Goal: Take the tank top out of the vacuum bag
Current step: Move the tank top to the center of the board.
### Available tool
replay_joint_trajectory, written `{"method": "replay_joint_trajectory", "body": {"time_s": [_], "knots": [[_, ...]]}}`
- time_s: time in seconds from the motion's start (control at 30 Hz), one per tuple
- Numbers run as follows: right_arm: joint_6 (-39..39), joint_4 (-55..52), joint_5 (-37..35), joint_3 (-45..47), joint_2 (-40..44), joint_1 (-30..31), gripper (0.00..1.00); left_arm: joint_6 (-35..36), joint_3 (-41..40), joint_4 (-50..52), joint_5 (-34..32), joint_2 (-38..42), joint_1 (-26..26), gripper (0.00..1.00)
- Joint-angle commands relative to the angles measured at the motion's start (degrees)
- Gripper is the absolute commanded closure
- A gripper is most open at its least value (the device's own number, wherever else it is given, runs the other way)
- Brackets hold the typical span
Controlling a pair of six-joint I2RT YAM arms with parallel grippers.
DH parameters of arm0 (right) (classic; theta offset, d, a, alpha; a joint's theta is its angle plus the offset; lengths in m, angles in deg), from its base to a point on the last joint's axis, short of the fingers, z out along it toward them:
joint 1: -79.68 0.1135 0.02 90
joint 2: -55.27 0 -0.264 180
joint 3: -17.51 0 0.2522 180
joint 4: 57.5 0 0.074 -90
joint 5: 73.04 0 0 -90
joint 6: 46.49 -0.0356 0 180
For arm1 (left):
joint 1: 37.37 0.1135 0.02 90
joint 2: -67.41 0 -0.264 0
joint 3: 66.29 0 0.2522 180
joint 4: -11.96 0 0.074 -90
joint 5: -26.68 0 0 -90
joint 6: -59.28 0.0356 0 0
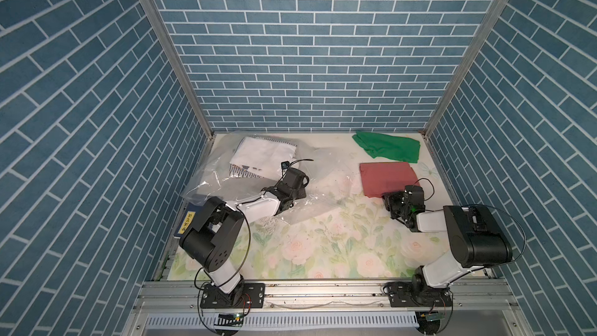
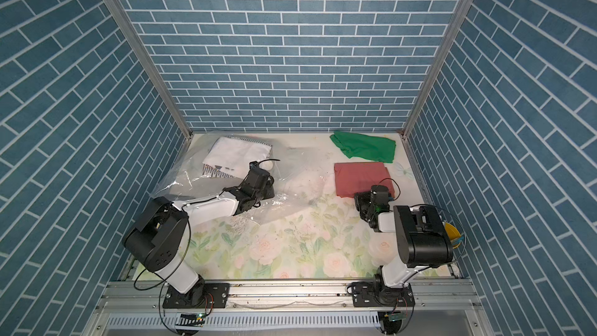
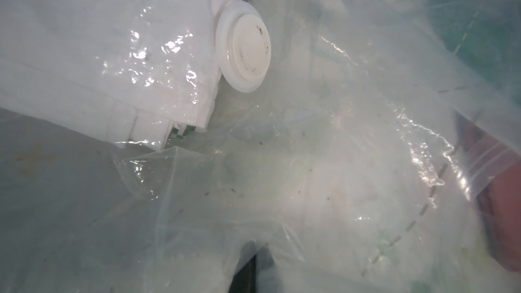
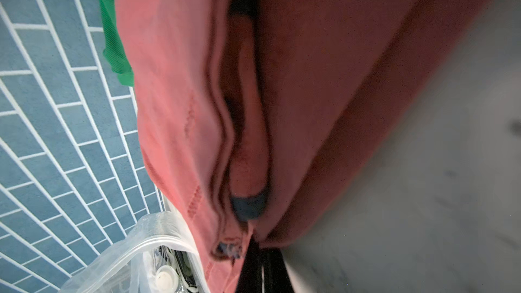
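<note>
The clear crinkly vacuum bag (image 1: 226,185) lies across the table's left and middle, and its round white valve (image 3: 244,53) shows. A folded white garment (image 1: 263,153) on a striped one (image 1: 245,172) sits inside it. My left gripper (image 1: 303,190) rests on the bag, shut, with its fingers (image 3: 252,266) wrapped in a fold of the plastic. A folded red garment (image 1: 384,176) lies just outside the bag's zip mouth (image 4: 146,238). My right gripper (image 1: 388,198) is shut at the garment's near edge, where the red fabric (image 4: 324,80) gathers into the fingertips (image 4: 248,260). I cannot tell which garment is the tank top.
A green garment (image 1: 387,148) lies at the back right, close to the corner post. A blue thing with a yellow label (image 1: 190,221) sits at the left edge under my left arm. The floral table cover (image 1: 323,247) runs to the front rail. Brick-pattern walls close in three sides.
</note>
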Motion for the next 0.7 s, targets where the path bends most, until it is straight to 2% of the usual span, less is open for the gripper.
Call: {"method": "replay_joint_trajectory", "body": {"time_s": [0.0, 0.13, 0.2, 0.33, 0.5, 0.6, 0.67], "knots": [[8.86, -8.25, -0.63, -3.41, -2.42, -1.57, 1.00, -1.63, 0.46, 3.18, -2.46, 1.38, -1.16, 0.97], [12.93, -8.70, 1.07, -6.30, -4.09, -2.87, 1.00, -3.26, 0.56, 3.82, -3.83, 1.76, -3.34, 0.97], [17.48, -10.95, 0.70, -9.26, -4.29, -2.81, 0.99, -3.90, 0.94, 4.32, -5.19, 1.80, -4.91, 0.96], [26.89, -17.28, -0.45, -14.55, -1.71, -2.85, 0.83, -5.96, 0.72, 3.83, -6.96, 2.21, -6.98, 0.96], [33.23, -18.87, 1.47, -14.12, 6.18, -2.13, 0.52, -11.00, 0.48, 4.46, -7.01, 4.46, -7.94, 0.95], [34.37, -19.21, 2.18, -13.27, 9.50, -0.11, 0.50, -12.43, 0.59, 4.32, -5.61, 5.87, -8.29, 0.94], [35.34, -17.53, 3.45, -13.00, 10.21, 2.00, 0.43, -12.56, 1.30, 4.56, -5.62, 6.02, -8.80, 0.94]]}}
